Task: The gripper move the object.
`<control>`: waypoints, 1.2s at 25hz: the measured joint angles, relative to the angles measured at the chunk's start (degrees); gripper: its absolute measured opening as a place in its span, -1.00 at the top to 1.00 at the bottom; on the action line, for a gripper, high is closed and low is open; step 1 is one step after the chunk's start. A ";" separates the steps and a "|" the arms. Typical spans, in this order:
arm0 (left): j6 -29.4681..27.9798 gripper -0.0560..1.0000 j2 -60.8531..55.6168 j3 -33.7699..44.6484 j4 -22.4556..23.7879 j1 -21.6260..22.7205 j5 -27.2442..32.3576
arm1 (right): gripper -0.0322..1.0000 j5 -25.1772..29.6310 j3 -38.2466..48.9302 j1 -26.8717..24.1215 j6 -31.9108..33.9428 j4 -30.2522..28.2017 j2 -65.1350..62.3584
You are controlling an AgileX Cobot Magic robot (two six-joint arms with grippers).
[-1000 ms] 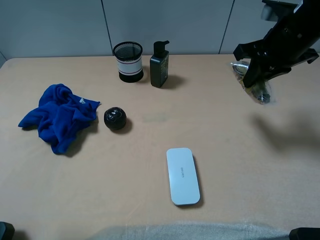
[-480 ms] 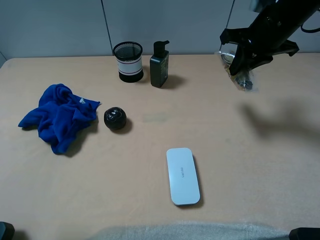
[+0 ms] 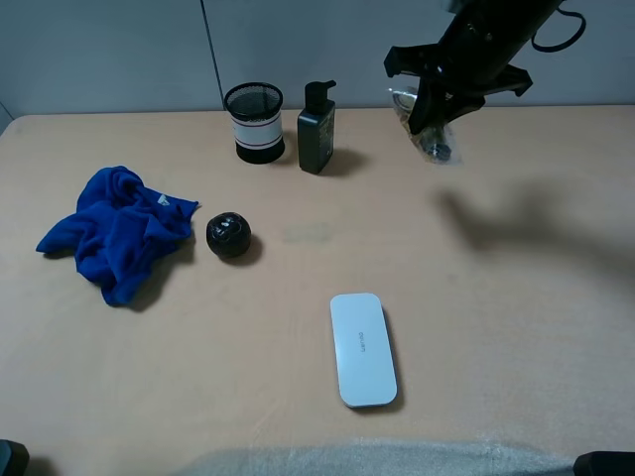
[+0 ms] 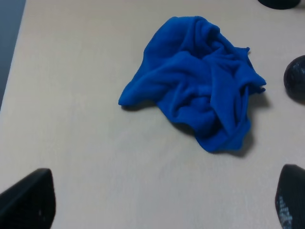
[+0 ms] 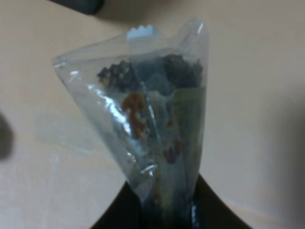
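High view read as a dial, 12 o'clock at the back wall.

Edges and room: the table (image 3: 516, 327) has its far edge along the wall at 12 and its near edge at 6. You have bare top from about 2 round to 5 o'clock, and a bare strip across the middle. The left and back hold the clutter:
- blue cloth (image 3: 117, 230) at 9
- black ball (image 3: 228, 235) just beside the cloth, on its 3 o'clock side
- mesh cup (image 3: 254, 122) at 11
- black bottle (image 3: 317, 128) at 12, close by the cup and near the far edge
- white case (image 3: 362, 347) flat at 6, near the near edge

The object (image 3: 434, 147): a small crinkly clear packet with a notched top seal. The right wrist view shows dark brown, rust and olive bits inside. It is off the table, hanging in the air at about 1 o'clock, over the far edge zone at 3 o'clock of the bottle and well apart from it.

Packet and claw: the right gripper (image 3: 425, 111) reaches in from 1 o'clock and has its jaws pinched on one end of the packet. The rest of the packet hangs free beyond the fingertips, toward 5 o'clock.

The left gripper (image 4: 157, 205) has its jaws spread wide with nothing between them. It hovers over bare table near the cloth.
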 joint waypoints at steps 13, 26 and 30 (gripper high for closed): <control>0.00 -0.86 0.00 0.00 0.00 0.00 0.00 | 0.74 -4.74 -8.54 1.52 2.98 1.49 10.02; 0.00 -0.86 0.00 0.00 0.00 0.00 0.00 | 0.74 -12.18 -9.46 1.52 7.75 4.83 15.52; 0.00 -0.86 0.00 0.00 0.00 0.00 0.00 | 0.74 -14.36 -9.46 1.84 9.22 6.47 16.67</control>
